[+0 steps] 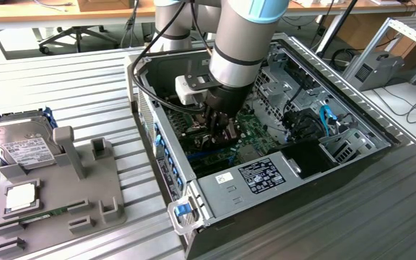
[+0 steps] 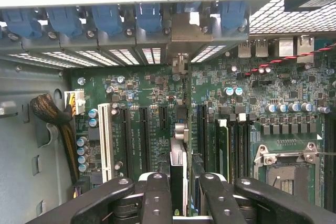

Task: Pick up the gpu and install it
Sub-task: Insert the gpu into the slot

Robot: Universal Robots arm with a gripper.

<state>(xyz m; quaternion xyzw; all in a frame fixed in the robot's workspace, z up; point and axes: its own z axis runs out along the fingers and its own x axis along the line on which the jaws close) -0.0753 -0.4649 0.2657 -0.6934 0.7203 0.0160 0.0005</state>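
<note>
- Broadly, a slatted metal table (image 1: 63,92) carries everything, with an open computer case (image 1: 215,187) lying on its side towards the exterior view's right.
- Reaching down into the case from above is the grey robot arm (image 1: 244,38).
- On the exterior view's left sits a grey parts holder (image 1: 85,189), well apart from the case; a silver hard drive (image 1: 24,149) with a white label stands at its far end.
- The green motherboard (image 2: 147,93) covers the case floor, with a white expansion slot (image 2: 105,140) and dark slots beside it.
- A row of blue latches (image 2: 107,19) lines the case's rear wall.
- The gripper (image 2: 184,198) hangs low over the slots, its black fingers (image 2: 155,192) partly closed and clamped on a thin card.
- That card is the gpu (image 2: 178,166), seen edge-on between the fingers, upright and in line with a dark slot, its metal end towards the latches.
</note>
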